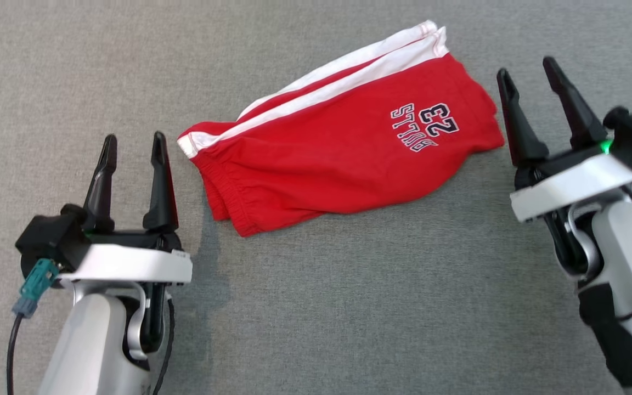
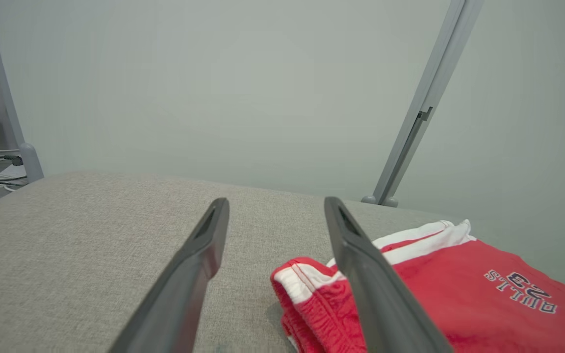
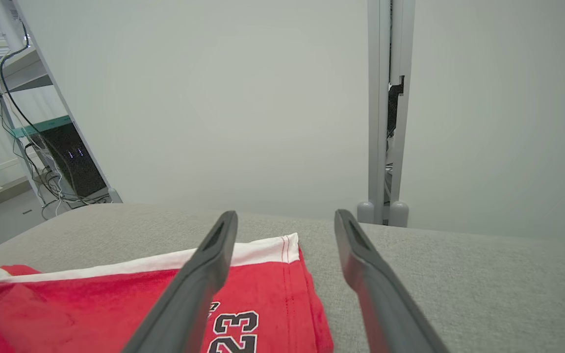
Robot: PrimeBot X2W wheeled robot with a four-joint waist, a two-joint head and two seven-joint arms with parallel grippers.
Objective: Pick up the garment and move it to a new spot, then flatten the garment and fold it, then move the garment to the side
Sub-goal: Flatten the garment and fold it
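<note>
Broadly, the grey desk (image 1: pixel 316 307) carries the shorts (image 1: pixel 349 153) near its middle, lying folded (number print up). The left gripper (image 1: pixel 134 140) stands spread and empty beside the waistband end, and the right gripper (image 1: pixel 527 66) is likewise spread and empty by the leg end. Folding looks done. Moving the shorts aside comes next, which calls for pinching both ends at once so the layers hold together.

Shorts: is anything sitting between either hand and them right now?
Nothing visible. The red shorts lie on the grey surface, with the left hand open off the waistband end and the right hand open off the hem end. Only bare surface separates each hand from the fabric.
</note>
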